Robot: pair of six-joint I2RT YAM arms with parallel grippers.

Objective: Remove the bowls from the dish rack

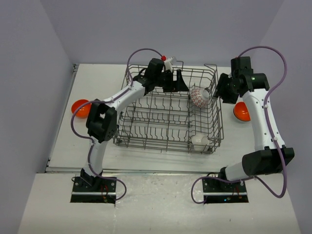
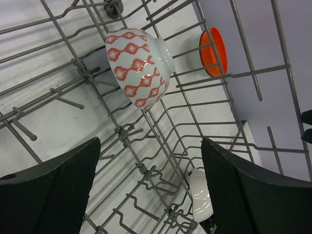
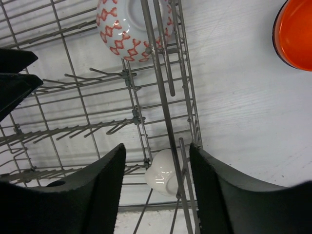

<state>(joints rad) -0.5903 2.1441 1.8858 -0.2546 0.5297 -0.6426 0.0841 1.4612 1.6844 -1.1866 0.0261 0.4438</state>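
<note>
Inside the far end of the dish rack (image 1: pixel 146 142), we see the left gripper (image 2: pixel 151 185) with its jaws spread wide and nothing between them. Straight ahead of those jaws the patterned bowl (image 2: pixel 139 66) (white, with red diamonds) leans on its side among the tines, untouched. Beyond it, past the rack's wire wall, an orange bowl (image 2: pixel 214 51) sits on the table (image 1: pixel 97 78). Close by the inner edge of one finger, lower in the rack, rests the plain white bowl (image 2: pixel 200 195).

The right gripper (image 3: pixel 157 148) is likewise open and empty. Its jaws appear to straddle the rack's side wall, with a wire running up between the two fingers (image 3: pixel 78 195). Ahead of its fingertips lies the patterned bowl. The plain white bowl shows in the gap between the fingers, tucked in the rack's corner, though we cannot tell how far below. A second orange bowl (image 1: pixel 80 108) sits on the table beyond the rack's opposite side, well apart from both grippers.
</note>
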